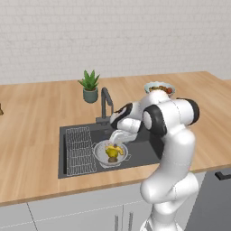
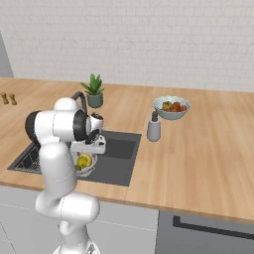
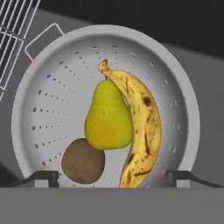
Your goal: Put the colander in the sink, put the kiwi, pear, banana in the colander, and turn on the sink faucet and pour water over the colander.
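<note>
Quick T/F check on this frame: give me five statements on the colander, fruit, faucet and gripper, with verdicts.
1. The colander sits in the sink. True.
2. The banana lies on the counter beside the sink. False: it lies in the colander, against the pear.
3. The kiwi is in the colander, touching the pear. True.
4. The gripper is shut on the banana. False: its jaws stand wide apart above the colander, holding nothing.
5. Water is running from the sink faucet into the colander. False: no stream is visible, and the spout is not over the colander.
</note>
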Available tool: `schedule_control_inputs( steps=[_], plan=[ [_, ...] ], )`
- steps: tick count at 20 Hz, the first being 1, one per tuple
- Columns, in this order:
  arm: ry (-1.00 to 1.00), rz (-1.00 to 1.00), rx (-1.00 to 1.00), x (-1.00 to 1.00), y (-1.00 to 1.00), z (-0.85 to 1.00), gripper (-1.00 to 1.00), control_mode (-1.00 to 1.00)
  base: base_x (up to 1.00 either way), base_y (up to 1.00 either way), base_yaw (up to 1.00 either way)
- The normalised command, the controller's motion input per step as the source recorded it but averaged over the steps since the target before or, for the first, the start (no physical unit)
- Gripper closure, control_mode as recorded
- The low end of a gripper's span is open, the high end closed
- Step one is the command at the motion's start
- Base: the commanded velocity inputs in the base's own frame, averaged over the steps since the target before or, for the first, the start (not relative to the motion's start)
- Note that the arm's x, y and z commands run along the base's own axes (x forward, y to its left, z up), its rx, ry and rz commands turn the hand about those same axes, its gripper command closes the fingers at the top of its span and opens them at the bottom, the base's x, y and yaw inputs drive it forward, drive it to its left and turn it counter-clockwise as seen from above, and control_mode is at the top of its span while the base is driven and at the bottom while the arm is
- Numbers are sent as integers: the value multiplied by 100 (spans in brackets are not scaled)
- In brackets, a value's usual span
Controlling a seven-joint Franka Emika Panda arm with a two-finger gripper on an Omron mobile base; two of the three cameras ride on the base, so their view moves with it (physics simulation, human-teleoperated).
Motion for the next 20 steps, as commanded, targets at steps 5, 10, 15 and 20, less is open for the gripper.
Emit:
schedule_control_inputs(
  steps=[5, 10, 15, 20],
  plan=[
    [-1, -3, 0, -42, -43, 47, -100, -100, 0, 0, 0],
    [-7, 0, 0, -43, -25, 56, -100, -100, 0, 0, 0],
    [-39, 11, -2, -43, -15, 61, -100, -100, 0, 0, 0],
    [-49, 23, -1, -22, -7, 49, -100, -100, 0, 0, 0]
  ],
)
